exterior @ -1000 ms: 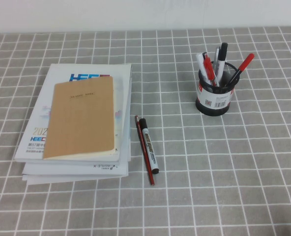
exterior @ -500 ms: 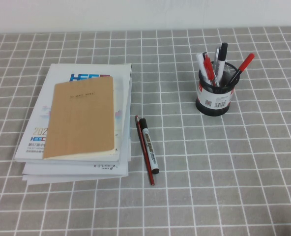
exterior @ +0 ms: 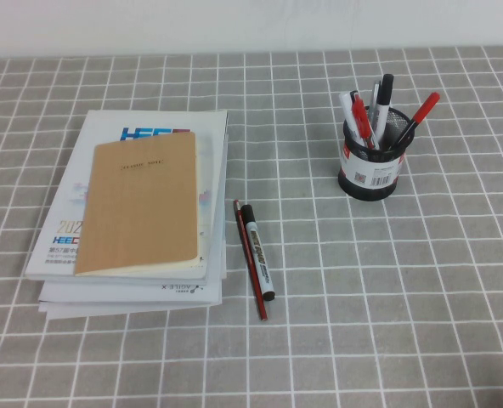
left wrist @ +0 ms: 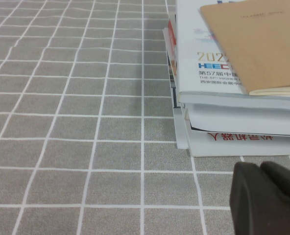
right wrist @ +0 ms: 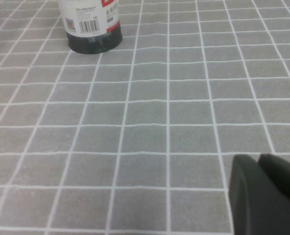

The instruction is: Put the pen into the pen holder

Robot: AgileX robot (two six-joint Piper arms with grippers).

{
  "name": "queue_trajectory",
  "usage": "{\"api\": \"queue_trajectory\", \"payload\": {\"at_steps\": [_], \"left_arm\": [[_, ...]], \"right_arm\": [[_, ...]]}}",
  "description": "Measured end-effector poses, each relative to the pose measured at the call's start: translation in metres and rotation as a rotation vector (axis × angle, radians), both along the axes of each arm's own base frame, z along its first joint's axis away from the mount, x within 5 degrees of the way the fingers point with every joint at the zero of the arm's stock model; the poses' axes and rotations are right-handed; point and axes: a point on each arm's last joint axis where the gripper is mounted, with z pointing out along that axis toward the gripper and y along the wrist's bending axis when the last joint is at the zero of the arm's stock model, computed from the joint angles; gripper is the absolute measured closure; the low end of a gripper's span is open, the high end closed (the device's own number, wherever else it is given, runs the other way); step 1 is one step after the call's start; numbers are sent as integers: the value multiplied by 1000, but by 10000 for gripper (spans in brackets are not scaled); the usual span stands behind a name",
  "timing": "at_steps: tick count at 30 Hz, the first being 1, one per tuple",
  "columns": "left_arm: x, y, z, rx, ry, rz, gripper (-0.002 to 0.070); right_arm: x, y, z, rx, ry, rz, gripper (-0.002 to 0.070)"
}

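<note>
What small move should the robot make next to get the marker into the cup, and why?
Probably bring the right gripper over the marker. The marker lies flat on the table beside a thin red pencil, untouched, and the mesh cup stands on the robot's right. The right gripper is low over bare cloth near that cup, and the left gripper sits by the stack of books.
</note>
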Motion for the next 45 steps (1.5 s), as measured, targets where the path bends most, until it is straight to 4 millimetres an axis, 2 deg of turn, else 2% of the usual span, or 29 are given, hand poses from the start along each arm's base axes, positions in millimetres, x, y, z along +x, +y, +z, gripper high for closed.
{"api": "queue_trajectory", "payload": {"at_steps": [3, 5, 10, 12, 14, 24, 30, 32, 40, 45], "left_arm": [[0, 0, 0, 0, 0, 0, 680], [0, 0, 0, 0, 0, 0, 680], [0, 0, 0, 0, 0, 0, 680], [0, 0, 0, 0, 0, 0, 680], [0, 0, 0, 0, 0, 0, 680], [0, 0, 0, 0, 0, 0, 680], [0, 0, 0, 0, 0, 0, 680], [0, 0, 0, 0, 0, 0, 680], [0, 0, 0, 0, 0, 0, 680], [0, 0, 0, 0, 0, 0, 680]], "right_arm": [[0, 3, 2, 80, -5, 5, 688], [0, 6, 5, 204, -23, 9, 688], [1, 14, 20, 777, -50, -10, 688], [2, 14, 24, 948, -55, -28, 688], [2, 13, 26, 1030, -59, -39, 688], [1, 15, 27, 836, -108, 19, 688], [1, 15, 33, 1187, -72, -9, 688], [2, 13, 34, 1239, -82, -29, 688], [0, 18, 36, 1061, -115, 55, 688], [4, 24, 63, 928, -96, 119, 688]]}}
